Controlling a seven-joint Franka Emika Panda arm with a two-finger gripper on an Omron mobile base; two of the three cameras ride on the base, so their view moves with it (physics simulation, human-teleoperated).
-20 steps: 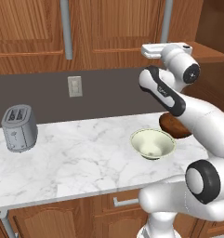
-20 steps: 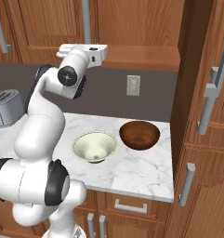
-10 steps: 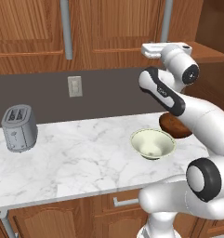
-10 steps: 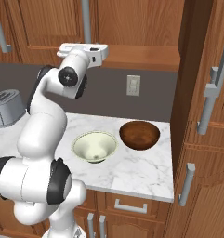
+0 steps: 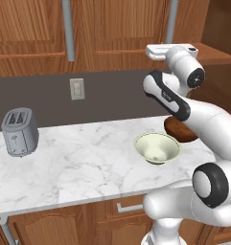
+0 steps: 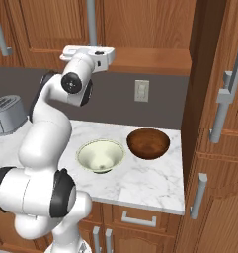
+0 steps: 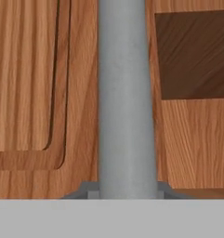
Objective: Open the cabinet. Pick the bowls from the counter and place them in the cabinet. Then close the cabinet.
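The cabinet [image 5: 121, 28] hangs above the counter with both wooden doors closed. My gripper [image 5: 169, 48] is raised to the lower end of the right door's grey bar handle [image 5: 172, 21]. In the hand view that handle [image 7: 126, 102] runs straight down the middle, very close, and my fingertips show at the bottom on either side of it. From the right base view the gripper [image 6: 91, 49] sits just under the same handle [image 6: 91, 22]. On the marble counter [image 5: 78, 162] rest the cream bowl [image 5: 156, 147] and the brown bowl [image 5: 177, 130], which my arm half covers. Both bowls [image 6: 100, 155] [image 6: 148, 143] stand side by side, upright.
A grey toaster [image 5: 20, 131] stands at the counter's left end. A wall outlet [image 5: 77, 89] is on the dark backsplash. The left door's handle [image 5: 66, 28] hangs further left. A tall wooden cabinet [image 6: 219, 123] closes off the counter's right end.
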